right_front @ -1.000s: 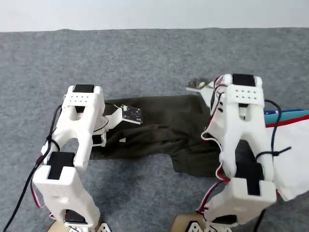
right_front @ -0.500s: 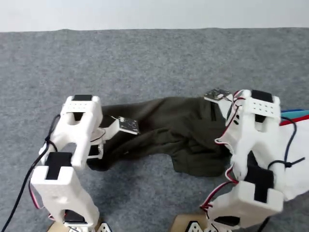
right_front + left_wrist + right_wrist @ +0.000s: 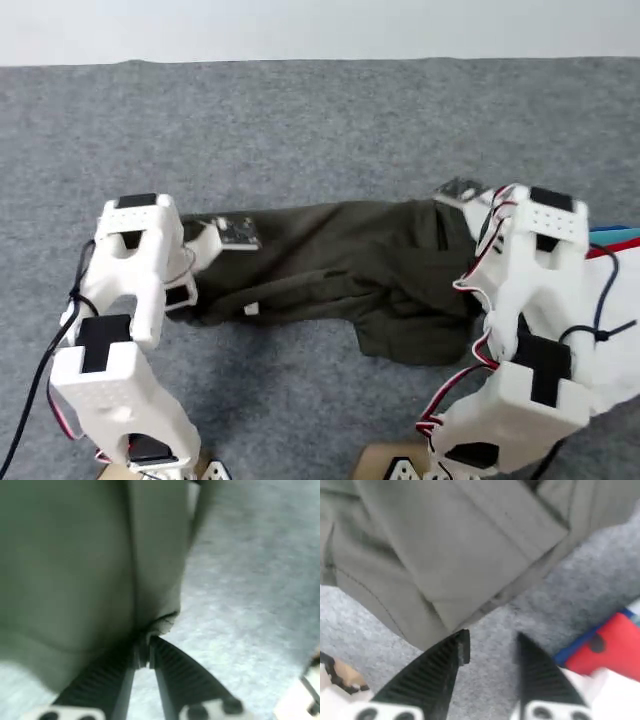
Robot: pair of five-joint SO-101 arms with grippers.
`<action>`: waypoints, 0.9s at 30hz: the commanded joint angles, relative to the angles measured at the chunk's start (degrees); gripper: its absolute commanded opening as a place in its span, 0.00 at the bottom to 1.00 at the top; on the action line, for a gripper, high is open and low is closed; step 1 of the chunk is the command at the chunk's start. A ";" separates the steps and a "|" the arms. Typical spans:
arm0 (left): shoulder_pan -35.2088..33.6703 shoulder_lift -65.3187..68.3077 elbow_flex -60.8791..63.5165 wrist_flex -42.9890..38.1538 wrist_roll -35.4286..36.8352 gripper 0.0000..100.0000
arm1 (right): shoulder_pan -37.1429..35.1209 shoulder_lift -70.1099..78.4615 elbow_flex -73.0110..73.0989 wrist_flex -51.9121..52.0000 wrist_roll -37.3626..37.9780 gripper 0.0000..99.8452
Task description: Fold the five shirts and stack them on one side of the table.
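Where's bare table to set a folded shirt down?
Widest free patch: the grey felt table top beyond the dark olive shirt, up to the back edge. A smaller gap lies between the shirt's near edge and the two arm bases. Crowded: right side, with white cloth and red-blue fabric.

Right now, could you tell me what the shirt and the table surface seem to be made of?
The olive shirt looks like matte woven cloth, perhaps cotton: stitched hems, soft folds. The table surface looks like grey felt or short-pile carpet: fuzzy, speckled texture.
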 commanded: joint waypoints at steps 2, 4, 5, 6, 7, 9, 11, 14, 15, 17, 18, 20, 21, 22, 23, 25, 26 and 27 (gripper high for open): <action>-1.67 -3.25 -7.96 -1.85 5.63 0.09 | 0.57 -0.84 -12.92 7.25 -2.11 0.28; -1.67 -3.43 -10.68 -1.85 8.18 0.11 | 0.57 -0.92 -17.14 10.33 -2.11 0.28; -1.67 -3.43 -11.65 -1.67 8.79 0.11 | 0.57 -0.92 -18.99 12.09 -2.11 0.28; -1.49 -3.43 -12.26 -1.49 8.88 0.11 | 0.57 -0.92 -20.40 13.58 -2.11 0.28; -1.49 -3.43 -12.62 -1.49 8.88 0.11 | 0.57 -0.92 -21.45 14.99 -2.11 0.28; -1.32 -3.52 -12.79 -1.41 8.88 0.11 | 0.57 -0.92 -22.59 17.36 -2.20 0.28; -1.32 -3.52 -12.79 -1.41 8.97 0.11 | 0.66 -1.27 -22.42 17.80 -2.64 0.28; -1.76 -3.60 -14.02 -1.05 9.76 0.11 | 0.57 -3.12 -21.45 17.80 -4.57 0.28; -1.76 -3.60 -15.34 -0.09 11.25 0.09 | 0.31 -3.91 -20.75 17.80 -4.84 0.28; -1.93 -3.60 -19.03 2.55 13.71 0.07 | -0.75 -6.20 -19.08 17.80 -5.01 0.28; -2.11 -3.60 -20.70 4.22 14.15 0.07 | -1.27 -7.60 -17.93 17.80 -5.01 0.28; -2.29 -3.52 -23.43 6.33 14.33 0.07 | -2.42 -10.42 -15.38 17.71 -5.01 0.28; -2.37 -3.52 -24.22 6.86 14.42 0.07 | -2.95 -11.82 -14.07 17.71 -5.01 0.28; -2.73 -3.52 -24.40 7.03 15.03 0.07 | -3.47 -13.14 -12.57 17.71 -5.01 0.28; -3.25 -3.52 -24.57 7.03 15.65 0.07 | -3.74 -14.29 -10.99 17.63 -5.01 0.28; -4.48 -3.43 -24.57 6.68 15.82 0.11 | -4.09 -16.40 -8.18 17.63 -5.10 0.28; -5.27 -3.43 -24.66 6.68 15.82 0.14 | -4.09 -17.27 -6.77 17.63 -5.10 0.28; -5.80 -3.52 -24.75 6.68 15.82 0.15 | -3.91 -17.98 -5.45 17.63 -5.10 0.28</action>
